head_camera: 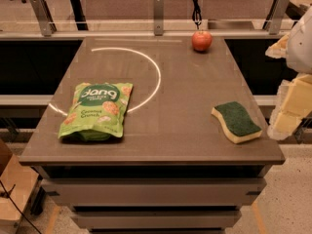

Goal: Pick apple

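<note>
1. Brown surface (161,145): one flat, smooth rectangular top.
2. One end effector (288,112), pale and blocky, at the right edge near the sponge; wide open.
3. One glossy, crinkled green snack bag (96,111), front left.
4. One wavy-edged sponge (236,122), green over yellow, front right.
5. One round, shiny red apple (202,41), far edge, right of centre.

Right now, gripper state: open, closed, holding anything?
Gripper: open, holding nothing; it is at the right edge beside the sponge, and the apple sits unheld on the table.
</note>
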